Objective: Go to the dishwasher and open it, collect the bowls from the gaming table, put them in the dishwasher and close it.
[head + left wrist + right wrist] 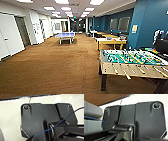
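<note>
Cannot tell either gripper's state: plate and jointed bar in both wrist views, nothing held visible. Outward from there, in the head view, a table-football table (133, 61) close on the right, green field (130, 57) crossed by rods with handles (127, 75) jutting toward the open carpet (55, 65). No bowls to be made out on that tabletop from here; too blurred to say whether any sit along its rim or behind it. Beyond the football table, along the blue wall (147, 22), wooden tables (111, 42) with small unclear items on top. Farther from the football table, across the room's middle, a blue table-tennis table (65, 35). Opposite the football table, across the carpet, white doors (8, 35) and a white wall running back under ceiling lights (62, 2). No dishwasher to be seen from this spot; likely elsewhere, so judged still a driving stage. To do this step well: hold a steady line over the open carpet, keep well off the football table's projecting handles and corner leg, arms tucked. Containers: none identifiable here, hence no contents to report.
</note>
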Motion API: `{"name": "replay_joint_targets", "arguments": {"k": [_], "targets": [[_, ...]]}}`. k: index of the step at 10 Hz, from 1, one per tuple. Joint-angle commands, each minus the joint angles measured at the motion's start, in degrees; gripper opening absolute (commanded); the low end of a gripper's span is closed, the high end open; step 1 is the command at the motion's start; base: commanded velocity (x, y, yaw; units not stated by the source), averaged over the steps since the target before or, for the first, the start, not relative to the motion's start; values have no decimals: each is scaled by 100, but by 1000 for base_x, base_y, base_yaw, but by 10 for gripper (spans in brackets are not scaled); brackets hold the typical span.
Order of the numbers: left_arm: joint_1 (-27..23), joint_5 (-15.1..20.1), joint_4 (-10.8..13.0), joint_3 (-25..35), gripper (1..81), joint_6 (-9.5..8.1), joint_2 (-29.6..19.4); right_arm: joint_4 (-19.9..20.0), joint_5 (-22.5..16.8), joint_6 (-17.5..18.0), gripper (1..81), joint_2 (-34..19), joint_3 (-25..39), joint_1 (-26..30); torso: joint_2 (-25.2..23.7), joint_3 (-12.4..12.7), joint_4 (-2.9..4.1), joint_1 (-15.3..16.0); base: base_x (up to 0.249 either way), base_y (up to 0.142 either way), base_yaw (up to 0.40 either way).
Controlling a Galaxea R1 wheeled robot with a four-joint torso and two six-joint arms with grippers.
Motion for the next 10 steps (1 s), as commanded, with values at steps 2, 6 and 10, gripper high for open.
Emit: {"name": "replay_joint_targets", "arguments": {"k": [2,6,10], "targets": [[-285,273,-33,5,811,-3,-26,30,-269,-17,811,64,48,302,0,0,0,-2,154,0,0],[-277,272,-33,5,811,-3,-26,30,-269,-17,811,72,48,302,0,0,0,0,167,0,0],[-277,281,-33,5,811,-3,-9,30,-269,-17,811,72,48,284,0,0,0,2,163,0,0]]}}
